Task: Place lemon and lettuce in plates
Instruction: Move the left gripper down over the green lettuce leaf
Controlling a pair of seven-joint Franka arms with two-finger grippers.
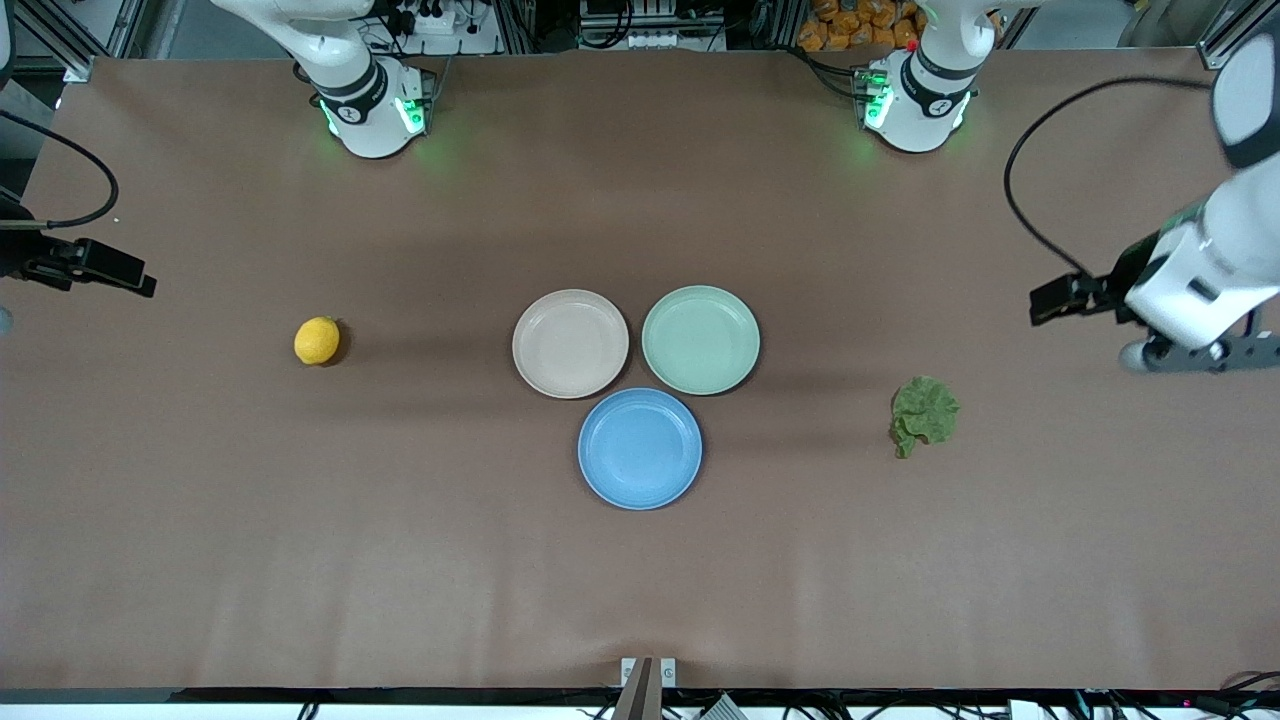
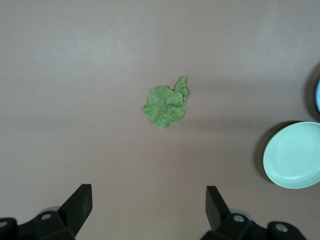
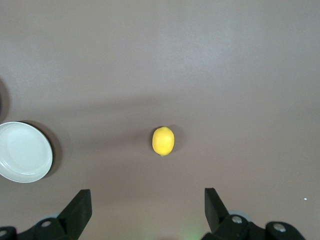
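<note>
no readable writing. lemon point(image 1: 317, 341) near right arm's end, lettuce point(image 1: 924, 412) near left arm's end, both far from plates point(image 1: 571, 343). left gripper point(image 2: 149, 210) and right gripper point(image 3: 148, 209) spread wide, high over bare table point(image 1: 640, 580).

A blue plate point(image 1: 640, 449) is lying flat on the brown table point(image 1: 640, 580), near its middle, and is holding nothing. The table's covering is showing faint creases toward the front camera's edge. Orange packets point(image 1: 860, 22) are sitting off the table, between the two bases.
</note>
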